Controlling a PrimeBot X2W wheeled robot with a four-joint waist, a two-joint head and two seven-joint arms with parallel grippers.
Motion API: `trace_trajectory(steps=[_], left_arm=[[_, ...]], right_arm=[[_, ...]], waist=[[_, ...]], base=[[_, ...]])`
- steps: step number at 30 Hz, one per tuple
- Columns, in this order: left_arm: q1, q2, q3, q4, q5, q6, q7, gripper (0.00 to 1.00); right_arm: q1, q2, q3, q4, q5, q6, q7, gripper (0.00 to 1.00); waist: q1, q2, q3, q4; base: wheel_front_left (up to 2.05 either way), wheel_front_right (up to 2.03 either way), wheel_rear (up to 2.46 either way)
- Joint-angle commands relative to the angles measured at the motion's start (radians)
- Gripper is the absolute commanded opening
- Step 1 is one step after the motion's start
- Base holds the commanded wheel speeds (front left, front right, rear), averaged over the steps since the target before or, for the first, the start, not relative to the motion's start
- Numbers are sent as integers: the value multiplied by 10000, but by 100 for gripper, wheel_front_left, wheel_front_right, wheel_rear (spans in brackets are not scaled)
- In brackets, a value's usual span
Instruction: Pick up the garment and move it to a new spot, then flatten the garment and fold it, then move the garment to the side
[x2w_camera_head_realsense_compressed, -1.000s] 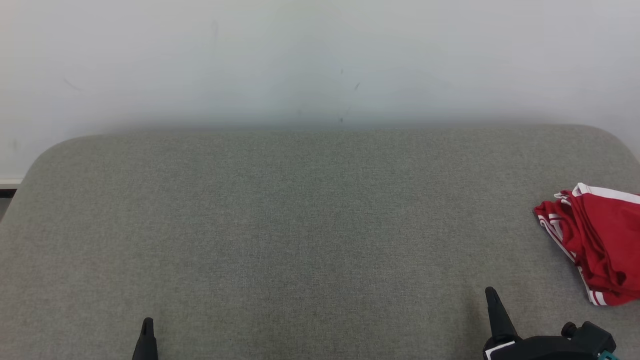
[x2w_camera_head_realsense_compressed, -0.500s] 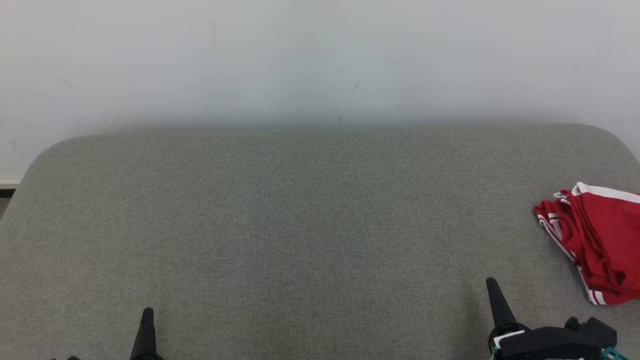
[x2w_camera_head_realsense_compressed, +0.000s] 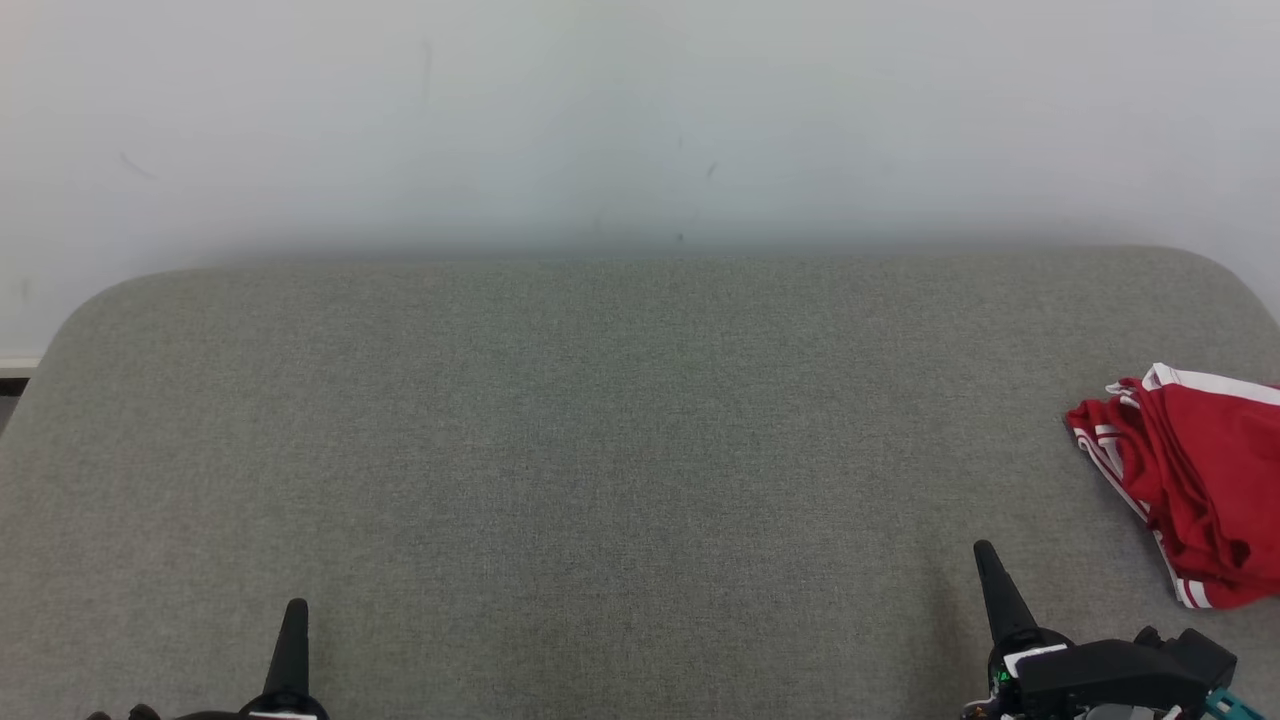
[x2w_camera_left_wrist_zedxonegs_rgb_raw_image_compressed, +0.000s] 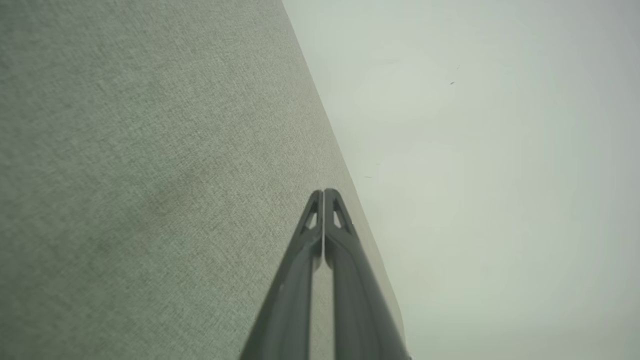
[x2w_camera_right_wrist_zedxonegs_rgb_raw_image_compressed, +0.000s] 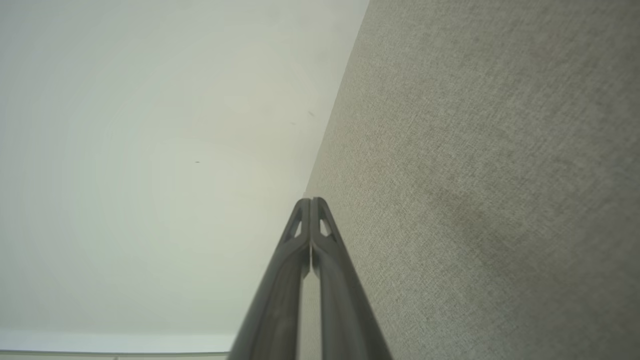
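Grey woven upholstery (x2w_camera_head_realsense_compressed: 600, 430) spans the head view from edge to edge, its far corners rounded, with a pale, faintly scuffed wall (x2w_camera_head_realsense_compressed: 640, 110) rising behind it. Red garment (x2w_camera_head_realsense_compressed: 1205, 490), trimmed in white stripes, lies bunched in loose folds at the right edge of the upholstery, partly cut off by the frame. My left gripper (x2w_camera_head_realsense_compressed: 295, 612) rises from the lower left of that view, its tip pointing toward the wall. My right gripper (x2w_camera_head_realsense_compressed: 985, 555) rises from the lower right, with its dark body and a teal fitting (x2w_camera_head_realsense_compressed: 1225, 706) visible at the bottom edge. The right gripper stands near the garment, to its left and nearer to me, with bare fabric between the two. The left gripper is well apart from the garment, across the width of the upholstery. Left wrist view: my two dark fingers (x2w_camera_left_wrist_zedxonegs_rgb_raw_image_compressed: 350, 290) are pressed together at their tips and pinch nothing, with upholstery to one side and wall to the other. Right wrist view: the same arrangement mirrored, tips pressed together and holding nothing. Whether either gripper touches the fabric beneath it I cannot tell.
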Motion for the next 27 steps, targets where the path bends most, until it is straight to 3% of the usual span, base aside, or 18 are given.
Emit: trace_trajectory(steps=[1, 27], left_arm=[[-191, 27, 55, -57, -283, -73, 45, 0], [-510, 30, 221, -26, -2250, -255, 577, 0]], right_arm=[[-162, 28, -25, -105, 269, 5, 44, 0], [-430, 54, -186, -195, 2175, 6, 531, 0]], waist=[[0, -1, 1, -1], [0, -1, 26, -33]], base=[[0, 0, 0], [0, 0, 0]])
